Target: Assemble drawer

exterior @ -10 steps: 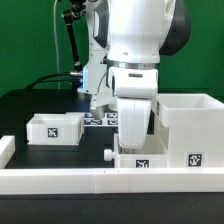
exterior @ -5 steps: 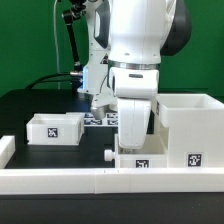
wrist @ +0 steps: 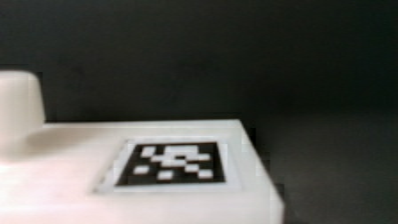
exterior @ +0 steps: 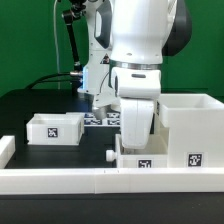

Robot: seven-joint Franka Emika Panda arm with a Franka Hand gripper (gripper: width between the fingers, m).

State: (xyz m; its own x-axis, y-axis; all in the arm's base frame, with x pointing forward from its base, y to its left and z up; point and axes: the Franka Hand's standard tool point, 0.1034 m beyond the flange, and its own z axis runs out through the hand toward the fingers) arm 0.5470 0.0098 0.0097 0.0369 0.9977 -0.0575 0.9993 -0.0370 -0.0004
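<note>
White drawer (exterior: 160, 160), white knob (exterior: 108, 154) on its left end in exterior view. My gripper (exterior: 135, 138) low over it; finger spread hidden, cannot tell. Small box (exterior: 55, 128) at exterior view's left.

The arm's casing (exterior: 135, 40) is smooth white plastic with a soft gloss that catches light, and its joint band near the upper right of the exterior view is dark and shiny. The table (exterior: 30, 100) is matt black and shows no reflection. The small box (exterior: 55, 127) at the lower left, the large box (exterior: 185, 125) at the right and the front panel (exterior: 140, 160) at bottom centre all look like matt white plastic with smooth faces; the drawer's knob (exterior: 108, 155) is white. The backdrop (exterior: 30, 40) is flat matt green. In the wrist view, a printed black-and-white tag (wrist: 175, 163) sits flat on the blurred matt white surface.
</note>
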